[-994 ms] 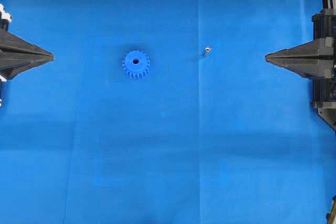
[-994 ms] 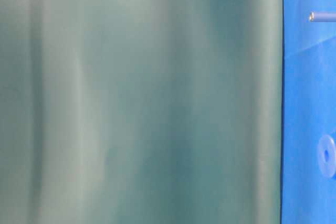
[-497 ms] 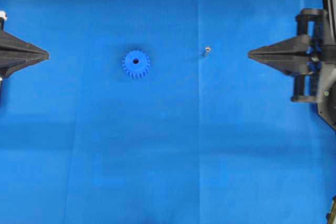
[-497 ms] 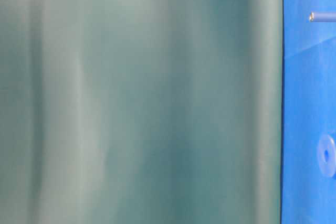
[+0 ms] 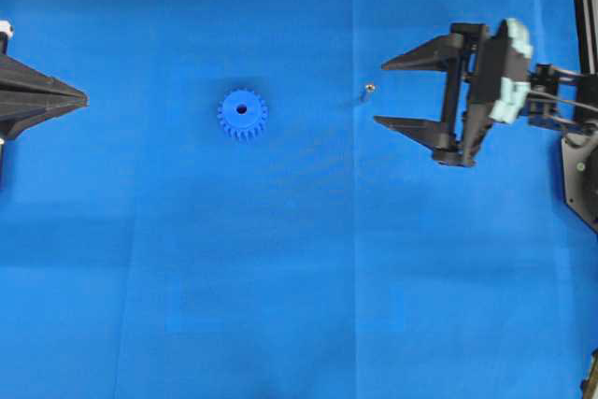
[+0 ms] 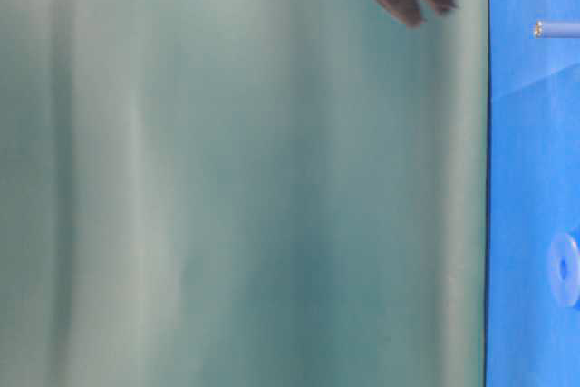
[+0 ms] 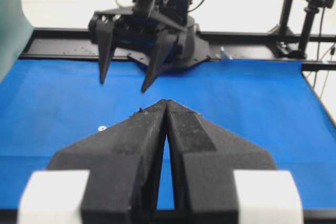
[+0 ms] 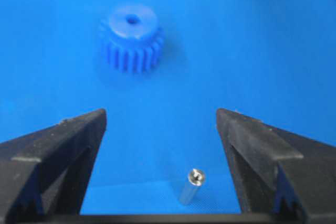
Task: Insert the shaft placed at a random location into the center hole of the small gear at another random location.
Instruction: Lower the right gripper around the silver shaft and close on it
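The small gear [image 5: 242, 115] lies flat on the blue cloth, left of centre, with its center hole [image 5: 242, 108] facing up. The shaft [image 5: 367, 92] stands upright to its right. My right gripper [image 5: 379, 92] is open wide just right of the shaft, above the cloth, with nothing between its fingers. In the right wrist view the shaft [image 8: 191, 186] stands between the spread fingertips of the gripper [image 8: 161, 114], with the gear [image 8: 131, 38] and its hole [image 8: 132, 20] beyond. My left gripper [image 5: 84, 97] is shut and empty at the left edge, its tips [image 7: 166, 102] pressed together.
A blue cloth [image 5: 299, 277] covers the table. A black frame rail [image 7: 252, 38] and the right arm's base [image 7: 157, 40] stand at the far side in the left wrist view. A green backdrop [image 6: 236, 188] fills most of the table-level view.
My right gripper has opened from shut to wide and moved left, up to the shaft. The left gripper, gear and shaft have stayed put.
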